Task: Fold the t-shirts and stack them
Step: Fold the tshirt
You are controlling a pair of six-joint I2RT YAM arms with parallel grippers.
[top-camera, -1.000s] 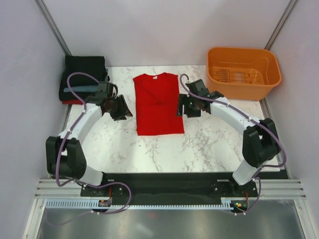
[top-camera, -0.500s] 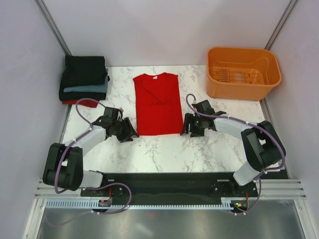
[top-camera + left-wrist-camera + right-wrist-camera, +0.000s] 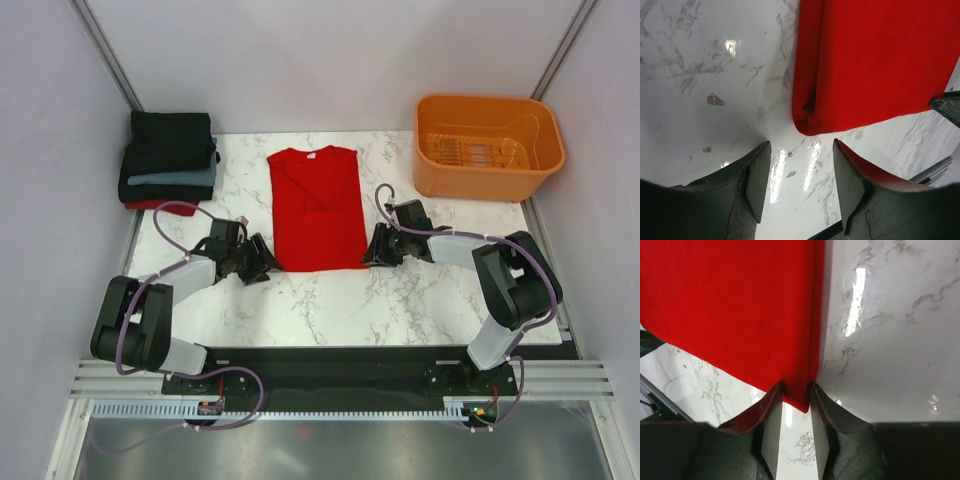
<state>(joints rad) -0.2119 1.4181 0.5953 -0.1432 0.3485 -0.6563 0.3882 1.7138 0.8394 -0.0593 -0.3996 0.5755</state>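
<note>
A bright red t-shirt [image 3: 316,210], folded into a long strip, lies flat in the middle of the table with its collar at the far end. My left gripper [image 3: 268,262] is open and empty, low over the marble just short of the shirt's near left corner [image 3: 807,117]. My right gripper [image 3: 372,250] is at the near right corner, and its partly open jaws are closing on the red corner [image 3: 799,390] between the fingertips. A stack of folded shirts [image 3: 168,160], black on top with slate-blue and red below, sits at the far left.
An orange plastic basket [image 3: 488,145] stands at the far right corner. White walls close in the back and both sides. The black base rail [image 3: 330,365] runs along the near table edge.
Both grippers moved from beside the shirt's middle down toward its near corners. The right gripper has come onto the near right corner; the left stopped just off the near left corner.
</note>
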